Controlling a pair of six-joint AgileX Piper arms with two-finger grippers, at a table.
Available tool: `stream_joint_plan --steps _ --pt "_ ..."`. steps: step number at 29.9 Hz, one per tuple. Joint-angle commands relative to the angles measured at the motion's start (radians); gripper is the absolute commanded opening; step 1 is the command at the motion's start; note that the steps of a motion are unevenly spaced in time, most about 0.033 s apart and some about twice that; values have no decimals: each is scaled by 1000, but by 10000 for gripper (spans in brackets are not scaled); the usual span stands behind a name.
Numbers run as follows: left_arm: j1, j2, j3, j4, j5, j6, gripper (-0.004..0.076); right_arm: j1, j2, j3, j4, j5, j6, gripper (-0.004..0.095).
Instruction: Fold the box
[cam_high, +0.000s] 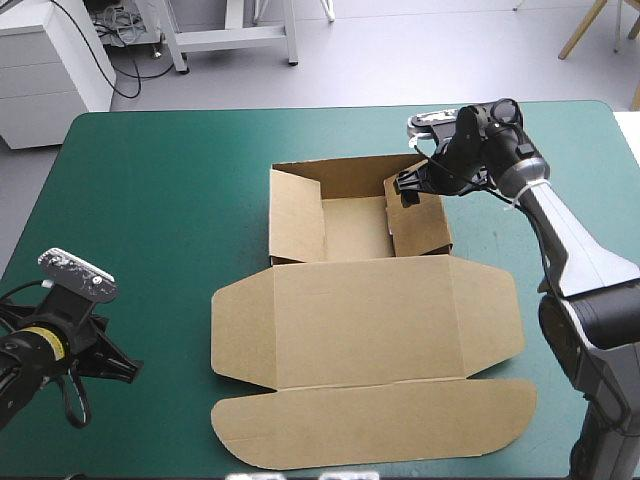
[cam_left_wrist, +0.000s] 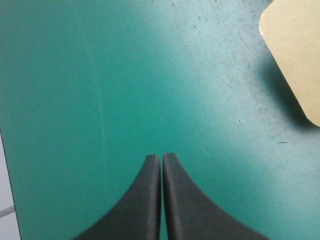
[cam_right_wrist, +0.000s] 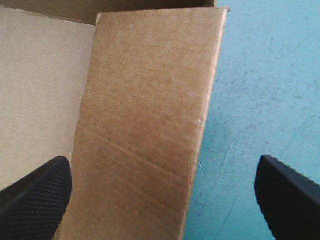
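Observation:
The brown box (cam_high: 370, 320) lies mid-table as an open tray with raised walls (cam_high: 355, 225), and its lid with rounded flaps is spread flat toward the near edge. My right gripper (cam_high: 408, 190) is open at the tray's right wall near the far corner. In the right wrist view my right gripper (cam_right_wrist: 162, 165) straddles that wall (cam_right_wrist: 150, 100), with one finger (cam_right_wrist: 40, 195) over the tray floor (cam_right_wrist: 40, 90) and the other over the cover. My left gripper (cam_high: 130, 368) rests shut and empty at the near left. In its own view my left gripper (cam_left_wrist: 161, 157) points across the cover, with a rounded lid flap (cam_left_wrist: 295, 50) ahead and to one side.
The teal-green cover (cam_high: 160, 200) shows around the box on all sides, widest to the left. The box's lid flap reaches close to the table's near edge (cam_high: 150, 472). A white cabinet (cam_high: 50, 70) stands beyond the far left corner.

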Motion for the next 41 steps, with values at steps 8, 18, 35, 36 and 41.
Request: stream_joint_plan --steps 8,18,35,36,41 --pt "1 -73 -20 20 -3 -31 -8 -4 26 -20 8 -32 -17 519" --pt "1 -79 -19 20 22 -33 -8 -4 24 -20 0 -38 -76 -19" --pt "1 -79 -19 29 32 -77 -8 -353 -102 -33 -60 -288 12 -19" --pt "1 -79 -19 29 25 -77 -8 -395 -100 -33 -60 -288 18 -19" --pt "1 -79 -19 29 9 -77 -8 -583 -91 -33 -46 -282 39 -19"
